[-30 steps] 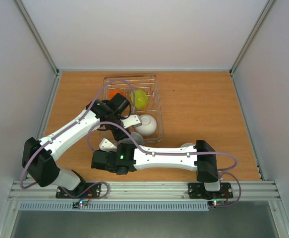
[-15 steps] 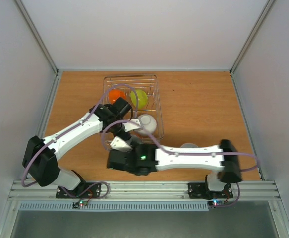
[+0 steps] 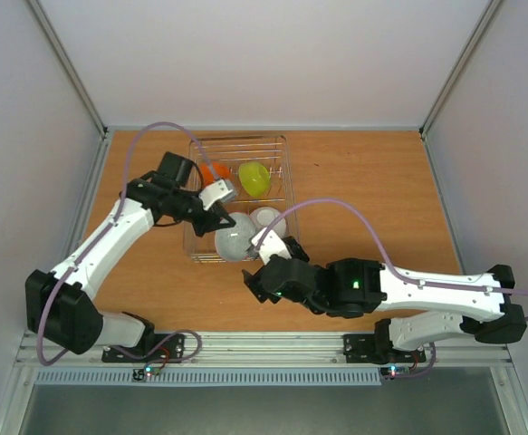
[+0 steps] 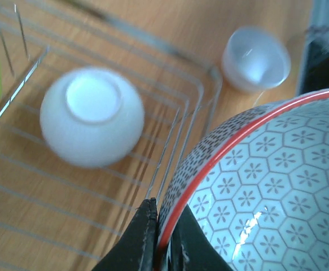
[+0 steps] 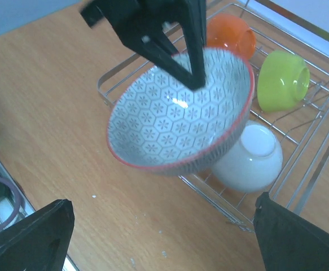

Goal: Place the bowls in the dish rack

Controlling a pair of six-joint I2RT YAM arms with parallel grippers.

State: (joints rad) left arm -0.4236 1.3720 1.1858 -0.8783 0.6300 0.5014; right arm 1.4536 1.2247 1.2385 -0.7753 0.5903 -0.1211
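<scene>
My left gripper [image 4: 163,226] is shut on the rim of the grey patterned bowl [image 4: 277,186] with a red edge. It holds the bowl [image 3: 234,237] tilted above the near edge of the dish rack [image 3: 286,195]. Inside the rack lie an orange bowl [image 5: 230,35], a lime green bowl [image 5: 283,82] and an upturned white bowl [image 5: 249,158]. Another white bowl [image 4: 255,58] stands upright on the table beside the rack. My right gripper [image 5: 164,237] is open and holds nothing, on the near side of the grey bowl [image 5: 181,113].
The right arm [image 3: 427,290] stretches low across the table's near right part. The rack's wire wall [image 4: 206,101] runs just under the held bowl. Grey walls close in the table on three sides.
The right gripper has opened and let go of the grey bowl, and has moved up and to the right. The left gripper keeps the bowl and has risen with it.
</scene>
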